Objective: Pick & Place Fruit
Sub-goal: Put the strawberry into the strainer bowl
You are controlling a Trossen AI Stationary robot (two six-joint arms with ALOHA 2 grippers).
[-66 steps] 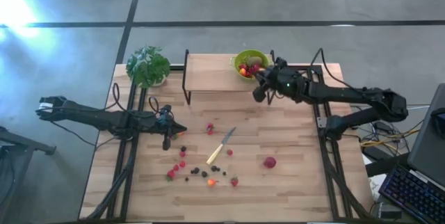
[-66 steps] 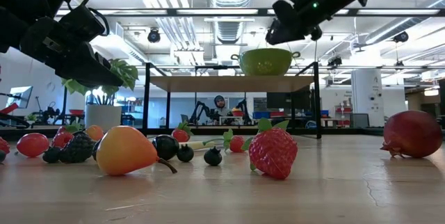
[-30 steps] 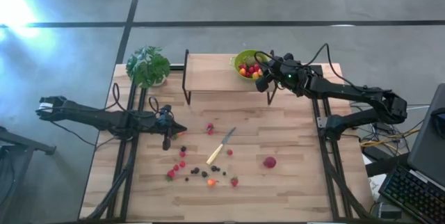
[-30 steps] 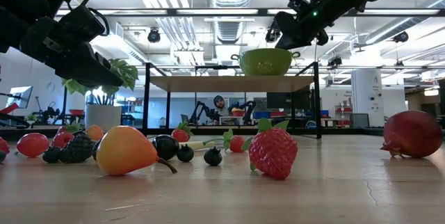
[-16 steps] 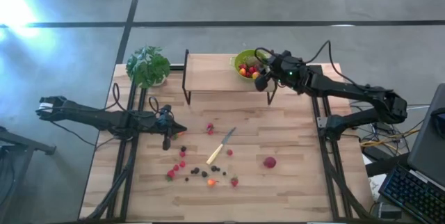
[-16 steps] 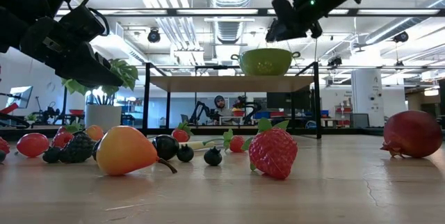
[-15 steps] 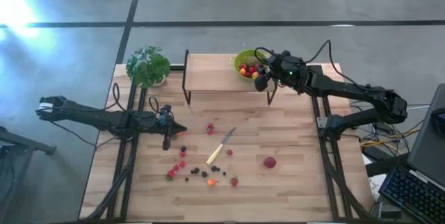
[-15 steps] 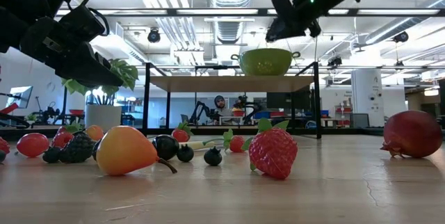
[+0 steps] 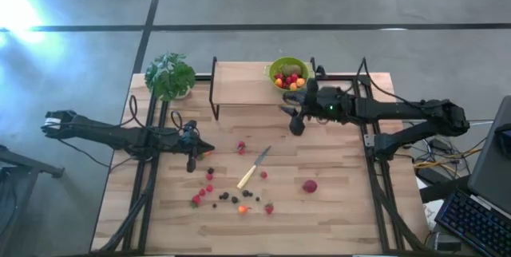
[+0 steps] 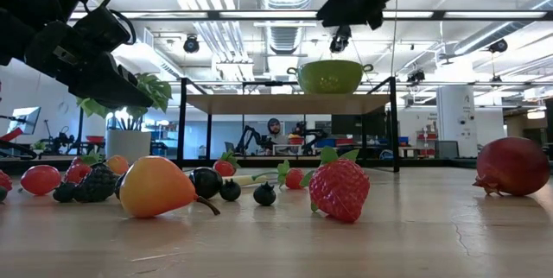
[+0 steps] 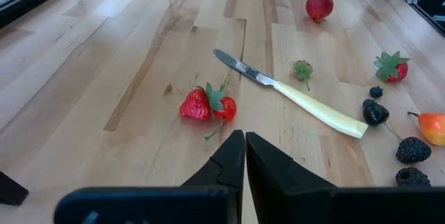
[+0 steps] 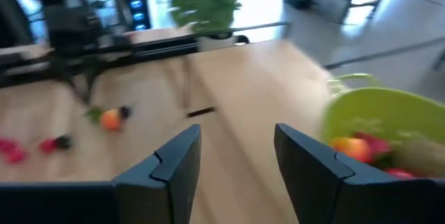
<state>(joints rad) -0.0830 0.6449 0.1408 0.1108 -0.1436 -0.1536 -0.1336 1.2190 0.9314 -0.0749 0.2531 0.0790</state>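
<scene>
Right gripper (image 9: 292,116) raised above table (image 9: 335,209), fingers (image 12: 174,161) spread apart, nothing between them. Green bowl (image 9: 286,70) of fruit on shelf (image 9: 239,89) just behind gripper; in right wrist view bowl sits beside one finger. Loose fruit: big red piece (image 9: 310,186) on table well forward of right gripper; strawberry pair (image 11: 207,106) just ahead of left gripper (image 11: 243,156), whose fingers are pressed together, empty. Knife (image 11: 292,94) beyond strawberries. Berry cluster (image 9: 223,195) forward of left gripper.
</scene>
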